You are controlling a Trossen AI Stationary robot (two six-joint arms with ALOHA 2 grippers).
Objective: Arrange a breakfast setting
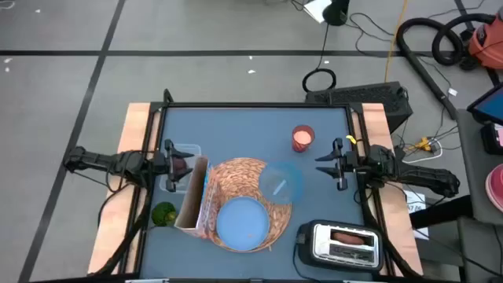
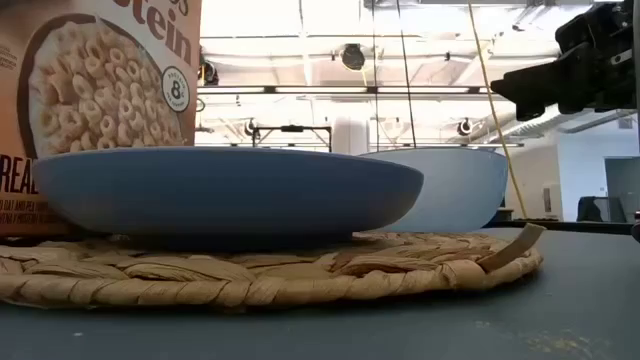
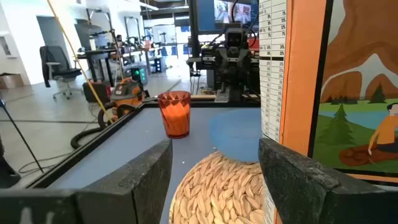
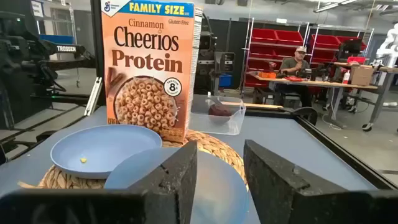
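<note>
A round woven straw placemat [image 1: 259,174] lies mid-table. A light-blue plate [image 1: 242,222] sits on its near part and a pale blue bowl [image 1: 280,185] on its right part. The orange-brown cereal box [image 1: 191,200] stands upright at the mat's left edge. A clear tub [image 1: 187,151] holding a dark-red item [image 4: 219,111] sits at the left. My left gripper [image 1: 174,165] hovers open above the tub, facing the box. My right gripper [image 1: 322,167] hangs open right of the bowl, with nothing between its fingers.
An orange-red cup [image 1: 302,137] stands at the far right of the table. A chrome-and-black toaster [image 1: 342,244] with something brown in its slot sits at the near right corner. A green object [image 1: 163,213] lies left of the box. A man sits at a desk beyond the table.
</note>
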